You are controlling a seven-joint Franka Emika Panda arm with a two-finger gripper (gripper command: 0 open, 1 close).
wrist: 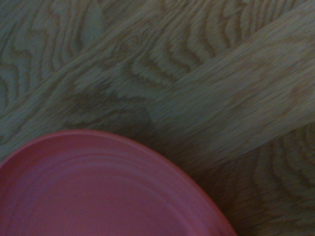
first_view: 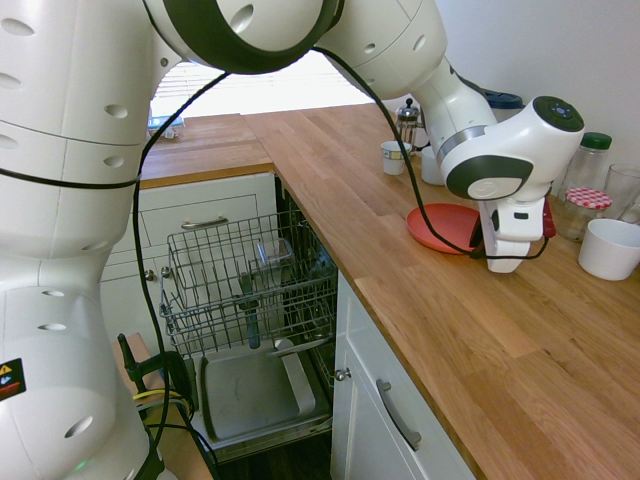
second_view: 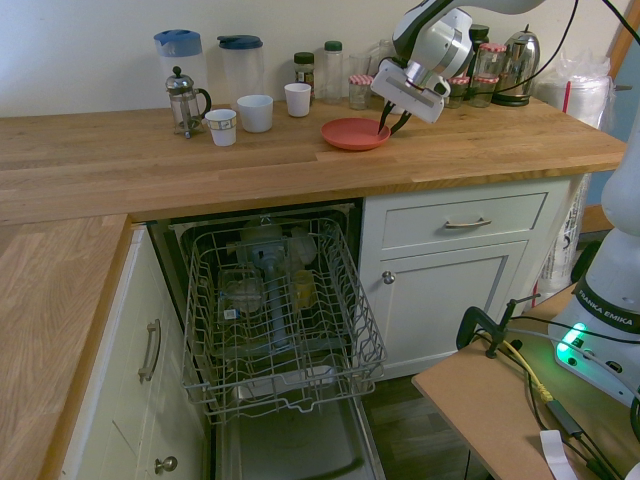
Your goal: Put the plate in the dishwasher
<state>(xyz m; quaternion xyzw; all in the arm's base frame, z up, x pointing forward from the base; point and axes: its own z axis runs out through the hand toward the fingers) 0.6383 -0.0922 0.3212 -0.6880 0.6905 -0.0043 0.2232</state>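
Note:
The coral-red plate [second_view: 352,134] lies flat on the wooden countertop, and its rim also fills the lower part of the wrist view [wrist: 98,187]. My gripper [second_view: 392,124] is down at the plate's right edge, fingers open and pointing down on either side of the rim. From the first exterior view the white hand hides most of the fingers, and the plate [first_view: 438,226] shows beside it. Below the counter the dishwasher stands open with its grey wire rack [second_view: 280,310] pulled out over the lowered door [first_view: 250,392].
A white bowl [first_view: 610,248] and jars [first_view: 587,205] stand close behind the hand. A French press [second_view: 183,100], mugs [second_view: 221,127] and jugs line the back wall; a kettle [second_view: 518,68] sits at the right. Glasses [second_view: 240,290] occupy the rack.

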